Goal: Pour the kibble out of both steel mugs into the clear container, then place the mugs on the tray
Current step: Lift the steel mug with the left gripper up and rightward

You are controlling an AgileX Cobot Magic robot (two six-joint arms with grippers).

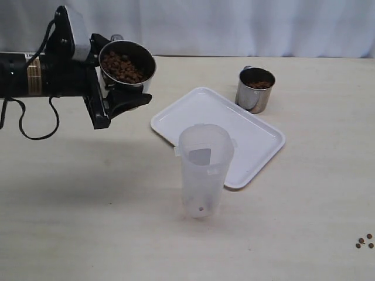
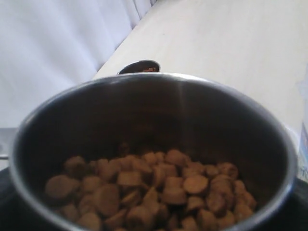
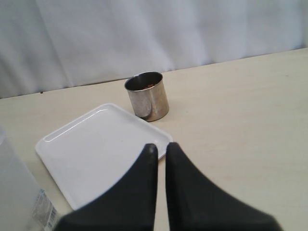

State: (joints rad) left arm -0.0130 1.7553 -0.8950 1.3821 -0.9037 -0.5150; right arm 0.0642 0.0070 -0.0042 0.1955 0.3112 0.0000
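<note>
My left gripper (image 1: 120, 99) is shut on a steel mug (image 1: 127, 64), held in the air to the left of the tray (image 1: 258, 153) and back-left of the clear container (image 1: 205, 170). This mug's mouth tips slightly toward the container. It fills the left wrist view, holding a heap of kibble (image 2: 154, 187). The second steel mug (image 1: 256, 89) stands on the table just past the tray's far edge, with kibble inside. The clear container stands upright at the tray's near edge with one pellet (image 1: 201, 208) at its bottom. My right gripper (image 3: 161, 147) is shut and holds nothing, near the tray (image 3: 91, 149).
A few loose pellets (image 1: 365, 241) lie on the table at the front right. A white curtain (image 1: 234, 26) runs behind the table's far edge. The tray carries nothing. The right wrist view shows the second mug (image 3: 147, 96) and the container's side (image 3: 14, 192).
</note>
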